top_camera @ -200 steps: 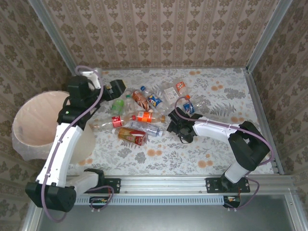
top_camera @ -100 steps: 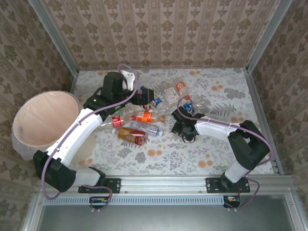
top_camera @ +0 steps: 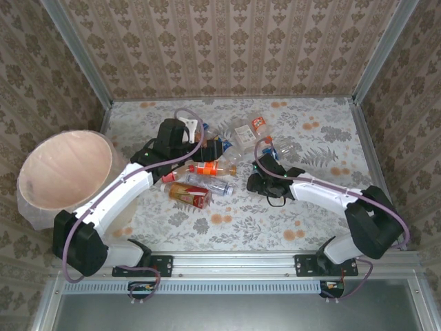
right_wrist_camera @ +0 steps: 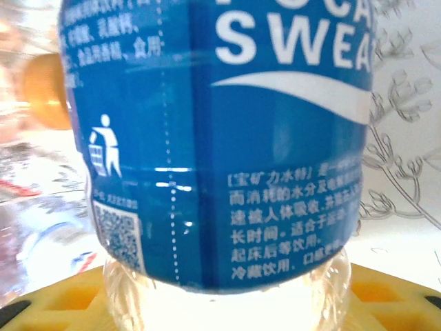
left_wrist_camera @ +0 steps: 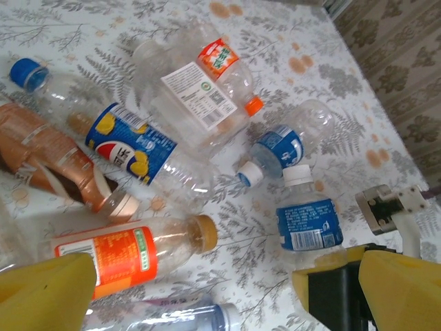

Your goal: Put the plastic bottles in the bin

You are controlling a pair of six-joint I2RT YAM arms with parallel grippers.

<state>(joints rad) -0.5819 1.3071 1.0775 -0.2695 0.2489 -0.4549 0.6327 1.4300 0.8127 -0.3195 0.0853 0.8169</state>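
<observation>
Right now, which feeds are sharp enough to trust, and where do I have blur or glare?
Right wrist: the blue bottle sits very close, its label print readable but soft at the top, and the background is blown out white. Left wrist: the bottles are crisp, while its own fingers blur at the frame edge. Top external: even light, faint shadows, no strong glare.

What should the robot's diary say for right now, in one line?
left gripper: open, above bottles | right gripper: shut on blue-label bottle

Quick tally: eight plastic bottles (left_wrist_camera: pixel 131 148) from the left wrist cam, more like ten in the overhead pile, one bin (top_camera: pixel 62 172), two robot arms (top_camera: pixel 110 196).
</observation>
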